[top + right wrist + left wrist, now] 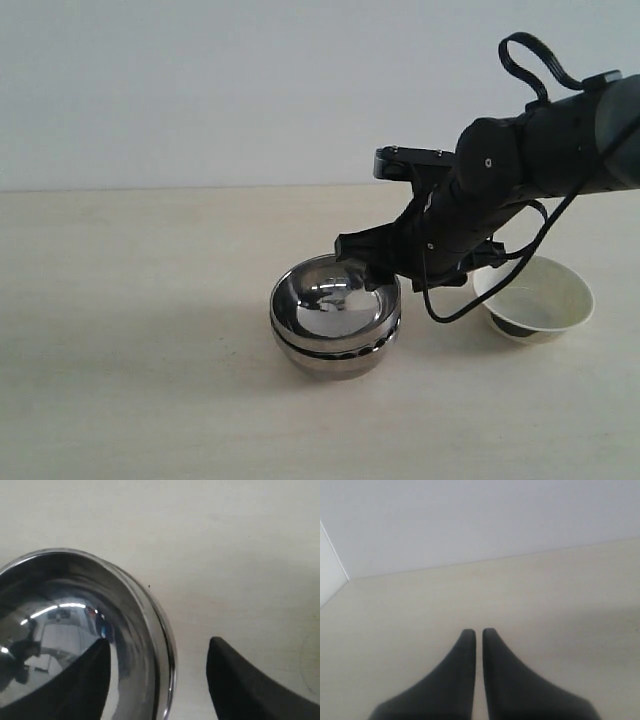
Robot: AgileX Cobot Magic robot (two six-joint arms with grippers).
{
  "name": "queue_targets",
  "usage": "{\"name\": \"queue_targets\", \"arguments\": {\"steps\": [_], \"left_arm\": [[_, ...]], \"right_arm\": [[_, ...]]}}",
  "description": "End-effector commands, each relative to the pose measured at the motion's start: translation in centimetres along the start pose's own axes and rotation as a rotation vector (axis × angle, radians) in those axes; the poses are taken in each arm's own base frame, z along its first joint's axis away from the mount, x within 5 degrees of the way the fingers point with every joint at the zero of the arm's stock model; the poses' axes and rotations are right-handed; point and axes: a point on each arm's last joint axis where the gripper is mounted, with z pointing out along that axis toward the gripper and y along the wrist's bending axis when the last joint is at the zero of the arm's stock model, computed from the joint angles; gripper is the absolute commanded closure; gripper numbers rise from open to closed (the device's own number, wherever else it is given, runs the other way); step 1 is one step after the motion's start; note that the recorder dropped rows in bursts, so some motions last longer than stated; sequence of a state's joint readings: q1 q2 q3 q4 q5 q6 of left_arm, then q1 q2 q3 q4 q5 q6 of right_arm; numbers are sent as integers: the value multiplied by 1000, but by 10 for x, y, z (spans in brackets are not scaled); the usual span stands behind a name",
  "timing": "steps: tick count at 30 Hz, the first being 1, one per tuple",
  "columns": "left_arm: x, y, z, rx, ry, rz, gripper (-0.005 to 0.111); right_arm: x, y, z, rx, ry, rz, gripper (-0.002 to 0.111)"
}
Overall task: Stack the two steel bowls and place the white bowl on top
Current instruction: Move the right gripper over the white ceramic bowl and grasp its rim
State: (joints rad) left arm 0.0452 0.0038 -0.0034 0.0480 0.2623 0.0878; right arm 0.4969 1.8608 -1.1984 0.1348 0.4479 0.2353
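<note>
The two steel bowls (335, 328) sit nested on the table, the smooth one inside the ribbed one, whose dimpled band shows below. My right gripper (372, 268) is open at their right rim, one finger inside the top bowl and the other outside it. In the right wrist view the steel rim (165, 650) runs between the spread fingers of my right gripper (157, 647). The white bowl (535, 298) rests tilted on the table to the right, partly behind the right arm. My left gripper (475, 632) is shut on nothing over bare table, out of the exterior view.
A pale wooden table (150, 300) stretches under everything, with a plain light wall behind. The right arm's black cable (450, 312) loops down between the steel bowls and the white bowl.
</note>
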Motion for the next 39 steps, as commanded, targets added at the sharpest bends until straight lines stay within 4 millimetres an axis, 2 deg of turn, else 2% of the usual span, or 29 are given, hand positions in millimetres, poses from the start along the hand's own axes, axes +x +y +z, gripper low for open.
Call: {"name": "queue_targets", "arguments": {"steps": [1, 3, 8, 9, 13, 18, 29, 34, 39], "left_arm": [[0, 0, 0, -1, -8, -17, 103], [0, 0, 0, -1, -8, -17, 103], [0, 0, 0, -1, -8, -17, 103], [0, 0, 0, -1, -8, -17, 103], [0, 0, 0, -1, -8, -17, 103], [0, 0, 0, -1, -8, -17, 103], [0, 0, 0, -1, -8, -17, 103], [0, 0, 0, -1, -8, -17, 103], [0, 0, 0, -1, -8, -17, 103]], "right_arm": [[-8, -1, -24, 16, -59, -46, 58], [-11, -2, -34, 15, -74, -26, 65], [-16, -11, -54, 36, -99, -21, 104], [-17, -15, -56, 45, -96, -7, 108], [-20, -41, -67, 109, -62, 64, 105], [-21, -69, -78, 197, -38, 61, 100], [-23, -117, -92, 274, -18, 133, 76], [-20, -138, -94, 302, 23, 155, 76], [-19, -148, -88, 311, 40, 159, 76]]}}
